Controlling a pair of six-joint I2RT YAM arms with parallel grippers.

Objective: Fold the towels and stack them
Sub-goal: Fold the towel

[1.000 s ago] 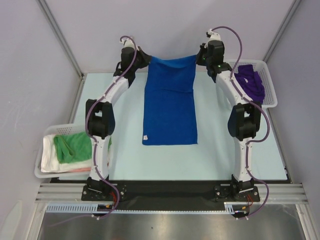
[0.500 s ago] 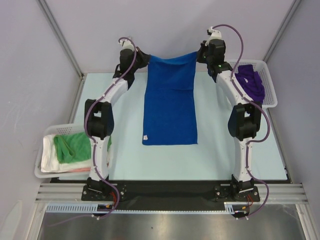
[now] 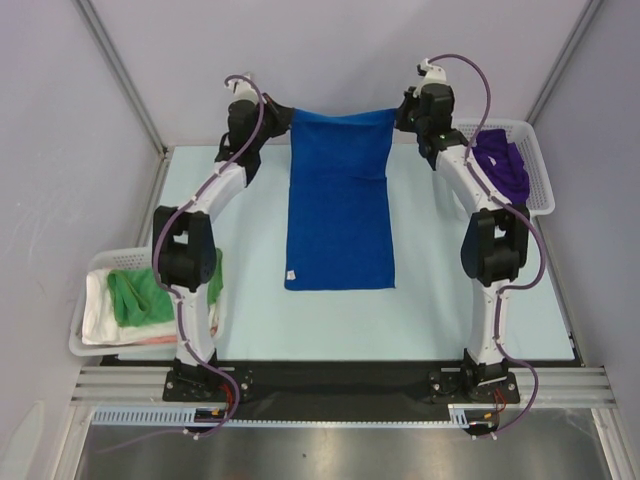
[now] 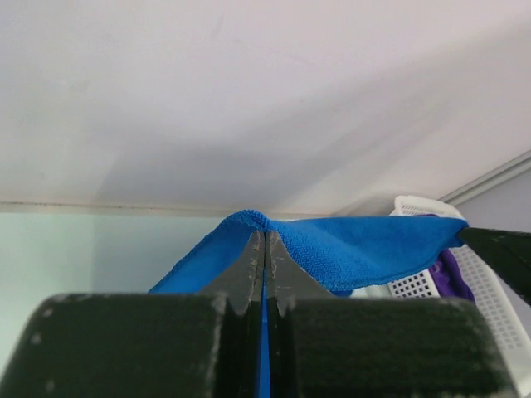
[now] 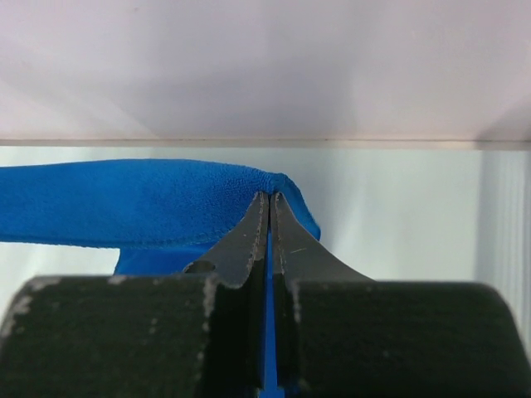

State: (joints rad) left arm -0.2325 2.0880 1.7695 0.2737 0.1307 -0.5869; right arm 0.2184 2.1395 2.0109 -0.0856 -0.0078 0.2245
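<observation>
While both arms reach to the far side of the pale surface (image 3: 250, 320), a white basket (image 3: 85, 345) sits at about 8 o'clock, overlapping the surface's near left corner. Inside it lie a green towel (image 3: 135, 295) and a white towel (image 3: 98, 310), with a pinkish one (image 3: 150, 340) peeking out at the near side. Moving right, the left pincer (image 3: 282, 120) is up at about 11 o'clock. Its two fingers are pressed tight on the far left corner of the blue towel (image 3: 338, 210), and the wrist view shows the cloth squeezed between them. That blue towel is in the middle, long and flat, running from 12 o'clock down to the centre. Its far edge is lifted off the surface and pulled straight between the two pincers, while the near part lies flat. The right pincer (image 3: 402, 118), at about 1 o'clock, is clamped on the far right corner. Further right, at 2 o'clock, a second white basket (image 3: 540, 185) holds a bunched purple towel (image 3: 503, 165).
</observation>
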